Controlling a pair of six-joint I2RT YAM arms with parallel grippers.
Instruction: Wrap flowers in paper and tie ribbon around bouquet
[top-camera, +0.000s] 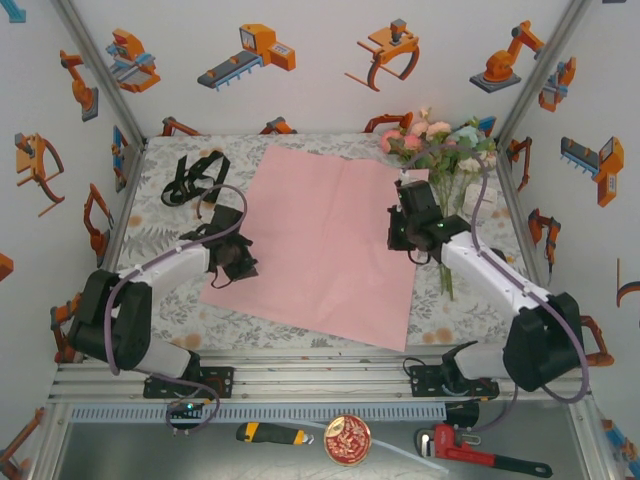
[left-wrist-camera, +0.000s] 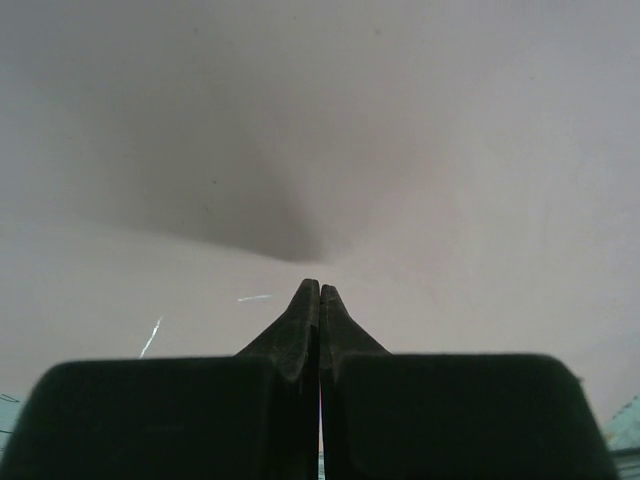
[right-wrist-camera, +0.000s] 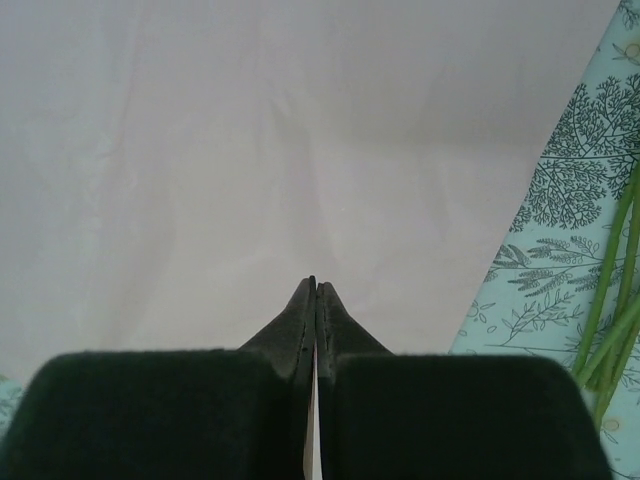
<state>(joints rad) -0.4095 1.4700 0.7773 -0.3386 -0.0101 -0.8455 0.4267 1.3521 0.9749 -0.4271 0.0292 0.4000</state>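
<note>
Left end effector (left-wrist-camera: 320, 290) and right end effector (right-wrist-camera: 316, 283), each pressed together, at opposite side edges of the paper (top-camera: 320, 240).

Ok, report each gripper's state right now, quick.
Left gripper: jaws closed, tips at the paper; whether it pinches it cannot be told.
Right gripper: jaws closed over the paper; a grip cannot be told.

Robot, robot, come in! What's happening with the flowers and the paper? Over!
Left pincer shut, right pincer shut, each at a side edge of the paper. It lies spread, pink face up. The flowers beside it, unwrapped. The ribbon far left, untouched.
</note>
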